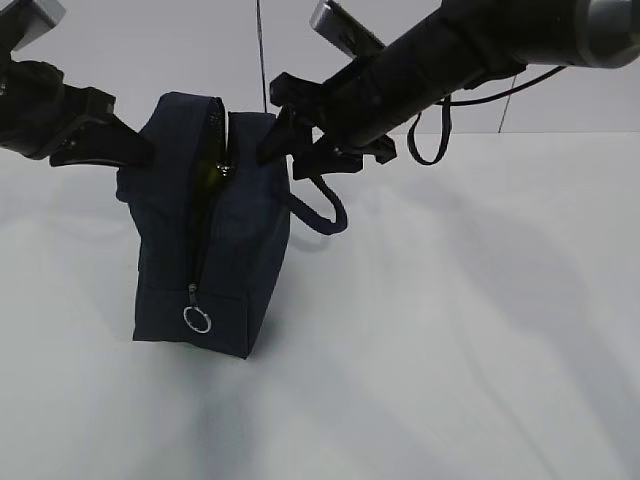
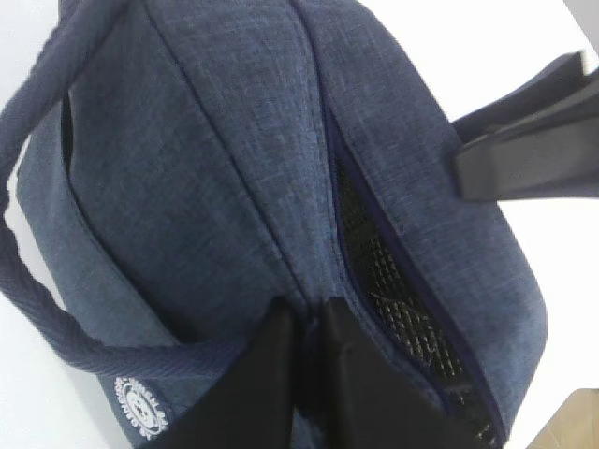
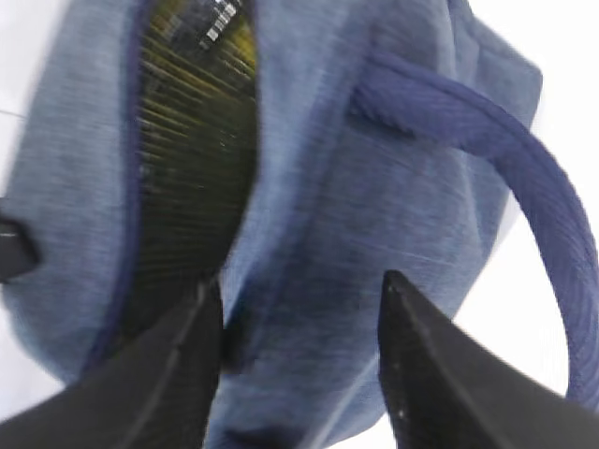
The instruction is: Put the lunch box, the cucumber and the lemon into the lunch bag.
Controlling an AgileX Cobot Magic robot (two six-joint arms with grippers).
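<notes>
navy fabric: the lunch bag [image 1: 215, 225] stands upright on the white bench [image 1: 450, 330], its zipper run down the near end and the top slit gaping.
zipper pull: a silver ring [image 1: 197, 319] hangs low on the bag's near face, close to the bench.
left gripper [image 1: 135, 150]: we see its jaws nearly closed, pinching the fabric at the bag's upper left edge beside the opening; in the left wrist view [image 2: 309, 327] the two black fingers meet on a fold of cloth.
right gripper [image 1: 285, 140]: we see its jaws part open, one finger at the mouth of the bag and the other outside the right wall, so the wall sits between them; the right wrist view [image 3: 295, 323] shows cloth between the fingers, but we cannot tell whether they press it.
handles: one loop handle [image 1: 325, 210] droops off the bag's right side; the other [image 2: 37, 281] curves round the left wall, above a small white round logo [image 2: 140, 402].
inside: a dark mesh-like lining shows through the slit, with a yellow-green glint near the top [image 3: 192, 37]; we cannot tell what it is.
lunch box, cucumber, lemon: not seen on the bench in any view.
</notes>
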